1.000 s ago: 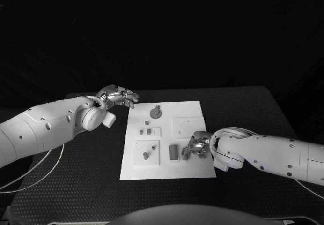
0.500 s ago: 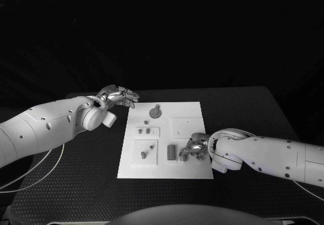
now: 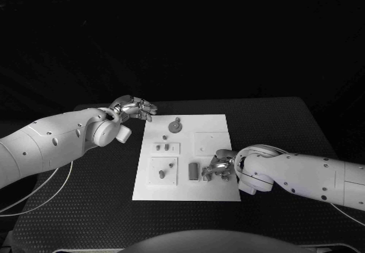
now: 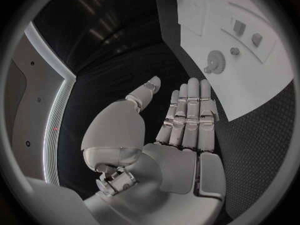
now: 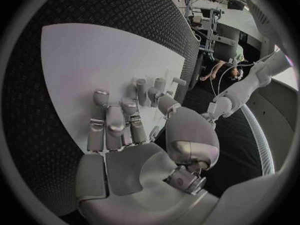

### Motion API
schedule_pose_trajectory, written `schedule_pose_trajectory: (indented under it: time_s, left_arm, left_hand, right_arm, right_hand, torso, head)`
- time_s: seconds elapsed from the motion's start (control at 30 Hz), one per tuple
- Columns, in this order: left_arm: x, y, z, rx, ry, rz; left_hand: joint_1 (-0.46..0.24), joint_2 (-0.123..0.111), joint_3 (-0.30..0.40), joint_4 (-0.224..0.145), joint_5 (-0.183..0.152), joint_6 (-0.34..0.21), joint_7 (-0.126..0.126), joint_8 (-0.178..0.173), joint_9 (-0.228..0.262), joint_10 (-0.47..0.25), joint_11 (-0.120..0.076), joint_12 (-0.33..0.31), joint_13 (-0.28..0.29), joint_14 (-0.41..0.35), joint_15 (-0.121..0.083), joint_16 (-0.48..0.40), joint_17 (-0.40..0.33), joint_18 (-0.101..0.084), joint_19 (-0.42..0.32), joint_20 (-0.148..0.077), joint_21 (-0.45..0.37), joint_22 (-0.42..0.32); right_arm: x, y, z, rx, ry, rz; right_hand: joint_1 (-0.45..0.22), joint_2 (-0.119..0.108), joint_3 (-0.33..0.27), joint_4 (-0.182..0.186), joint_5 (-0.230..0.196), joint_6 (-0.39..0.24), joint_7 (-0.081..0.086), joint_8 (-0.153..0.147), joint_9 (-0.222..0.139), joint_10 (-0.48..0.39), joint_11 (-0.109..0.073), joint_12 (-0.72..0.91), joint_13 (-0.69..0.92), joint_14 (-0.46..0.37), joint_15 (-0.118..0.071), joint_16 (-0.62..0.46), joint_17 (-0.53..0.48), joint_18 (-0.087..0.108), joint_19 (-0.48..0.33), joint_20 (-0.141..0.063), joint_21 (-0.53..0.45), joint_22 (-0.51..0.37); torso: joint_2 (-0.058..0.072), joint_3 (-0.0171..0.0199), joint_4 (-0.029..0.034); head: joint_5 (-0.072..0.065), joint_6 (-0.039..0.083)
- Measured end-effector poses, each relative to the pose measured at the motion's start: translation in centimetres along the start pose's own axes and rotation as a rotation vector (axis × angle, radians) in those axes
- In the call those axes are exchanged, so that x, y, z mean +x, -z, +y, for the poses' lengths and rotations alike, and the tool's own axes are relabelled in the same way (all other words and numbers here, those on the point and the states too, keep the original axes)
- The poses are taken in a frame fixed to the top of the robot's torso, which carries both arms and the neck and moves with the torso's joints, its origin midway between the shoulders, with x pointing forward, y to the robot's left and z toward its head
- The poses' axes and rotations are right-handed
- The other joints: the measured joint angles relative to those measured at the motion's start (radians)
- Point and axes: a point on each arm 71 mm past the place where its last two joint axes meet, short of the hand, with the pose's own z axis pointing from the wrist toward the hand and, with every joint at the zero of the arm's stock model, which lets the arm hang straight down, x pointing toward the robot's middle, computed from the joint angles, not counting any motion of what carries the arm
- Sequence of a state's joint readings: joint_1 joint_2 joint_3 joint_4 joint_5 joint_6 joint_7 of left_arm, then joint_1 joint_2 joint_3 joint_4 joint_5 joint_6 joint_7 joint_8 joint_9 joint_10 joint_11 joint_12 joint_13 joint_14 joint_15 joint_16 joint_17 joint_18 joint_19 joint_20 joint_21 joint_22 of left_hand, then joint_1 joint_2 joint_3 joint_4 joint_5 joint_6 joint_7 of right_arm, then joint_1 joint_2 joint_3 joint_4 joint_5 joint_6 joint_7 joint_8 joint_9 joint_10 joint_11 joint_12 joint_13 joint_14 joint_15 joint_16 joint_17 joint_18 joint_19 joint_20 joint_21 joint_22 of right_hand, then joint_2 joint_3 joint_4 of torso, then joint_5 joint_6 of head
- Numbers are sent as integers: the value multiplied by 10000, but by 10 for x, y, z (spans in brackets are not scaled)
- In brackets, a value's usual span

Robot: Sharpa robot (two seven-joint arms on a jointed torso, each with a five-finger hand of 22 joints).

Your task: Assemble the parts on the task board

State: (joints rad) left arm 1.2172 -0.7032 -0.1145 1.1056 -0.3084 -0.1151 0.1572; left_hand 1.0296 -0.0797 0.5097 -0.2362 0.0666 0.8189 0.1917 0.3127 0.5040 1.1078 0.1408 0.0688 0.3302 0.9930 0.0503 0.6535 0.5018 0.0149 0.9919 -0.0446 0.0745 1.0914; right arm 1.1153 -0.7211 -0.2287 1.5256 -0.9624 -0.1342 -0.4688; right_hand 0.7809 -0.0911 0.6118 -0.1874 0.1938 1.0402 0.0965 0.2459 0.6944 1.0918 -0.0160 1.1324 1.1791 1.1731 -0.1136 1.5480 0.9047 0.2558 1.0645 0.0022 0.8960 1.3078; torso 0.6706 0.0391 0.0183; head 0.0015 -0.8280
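Right hand (image 3: 220,167) curls over a grey part (image 3: 206,176) on the task board (image 3: 217,192); grasp unclear. Left hand (image 3: 134,109) hovers released. Seat the part squarely, pressing gently

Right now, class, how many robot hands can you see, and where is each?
2. The left hand hovers off the task board's far left corner, holding nothing. The right hand is down on the board near its right edge, fingers among small parts.
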Motion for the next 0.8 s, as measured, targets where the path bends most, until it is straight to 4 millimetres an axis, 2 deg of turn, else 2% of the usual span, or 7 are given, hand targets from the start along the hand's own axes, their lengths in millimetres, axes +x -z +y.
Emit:
schedule_pose_trajectory:
  time_s: [0.3, 0.5, 0.63, 0.8]
  left_arm:
    - [0, 0, 0, -5, 0, 0]
    - [0, 0, 0, -10, 0, -4]
    - [0, 0, 0, -11, 0, -1]
    - [0, 0, 0, -14, 0, -2]
  left_hand:
    - [0, 0, 0, 0, 0, 0, 1, 0, 0, 0, 0, 0, 0, 0, 0, 0, 9, 0, 0, 0, 0, 0]
    - [0, 0, 0, 0, 0, -34, 36, 0, -8, 0, 0, 0, 0, 0, 0, 0, 11, 0, 0, 0, 0, 0]
    - [0, 0, 28, 28, 0, -35, 36, 0, -8, 0, 0, 0, 0, 0, 0, 0, 18, 0, 0, 0, 0, 0]
    - [0, 0, 28, 28, 0, -35, 36, 0, -8, 0, 0, 0, 0, 0, 0, 0, 17, 0, 0, 0, 0, 0]
  right_arm:
    - [0, 0, -1, -44, -43, -39]
    - [1, 0, 0, -128, -106, -80]
    - [0, 1, 0, -229, -186, -104]
    - [0, 2, 0, -345, -280, -130]
  right_hand:
    - [-35, -35, 10, 124, 0, 0, -1, -13, 0, 0, 0, 1, 0, 0, 0, 0, 86, -11, 0, 0, 0, 0]
    - [-57, 140, -51, 241, 0, 41, -42, -21, -27, -3, 3, 1, -3, 3, -2, 0, 178, -15, 5, -5, 0, 0]
    - [-352, 395, -143, 411, 0, 119, -119, 70, 23, 7, -7, 7, -16, 63, -62, 0, 237, -15, 24, -24, 0, 0]
    - [-738, 269, -240, 426, 0, 219, -142, 74, 53, 39, -39, 8, -27, 80, -74, 0, 281, -13, 25, -24, 0, 0]
  torso:
    - [0, 0, 0]
    - [-1, 0, 0]
    - [-1, 0, 0]
    - [-1, 0, 0]
  head:
    - [6, 11]
    - [-6, 30]
    - [-12, 40]
    - [-12, 42]
